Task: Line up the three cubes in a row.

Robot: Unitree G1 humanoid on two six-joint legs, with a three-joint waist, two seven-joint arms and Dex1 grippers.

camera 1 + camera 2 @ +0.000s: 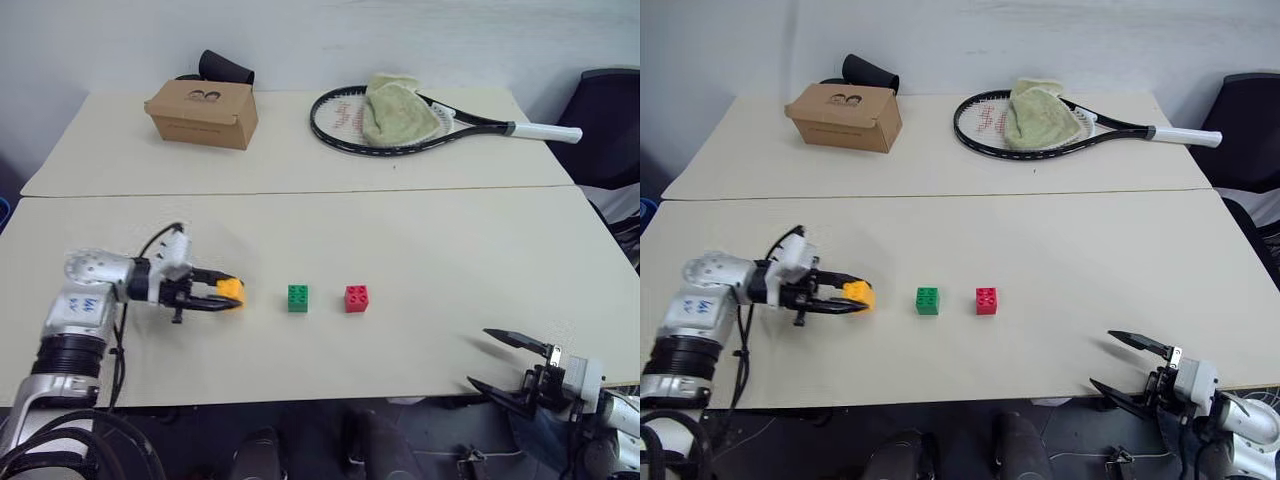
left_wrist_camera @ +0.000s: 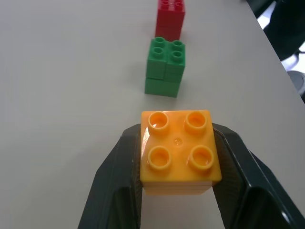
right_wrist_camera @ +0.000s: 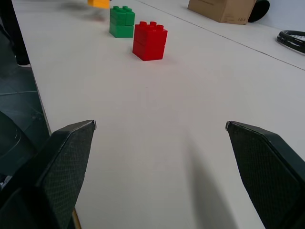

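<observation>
**Placing the last cube**

Gripping the orange-yellow cube [image 1: 231, 290] in my left gripper [image 1: 222, 295] at lower left, I judge it must settle left of the green cube [image 1: 298, 298] and red cube [image 1: 356, 298], evenly spaced. My right gripper [image 1: 512, 362] hangs open, lower right.

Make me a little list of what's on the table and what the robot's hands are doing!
orange-yellow cube: gripped by the left end effector, left of the other two
green cube: on the table, in the middle
red cube: on the table, right of the green one
right end effector: open, holding nothing, at the table's near edge
far side of the table: cardboard box, racket with a cloth on it
row: nearly lined up
</observation>
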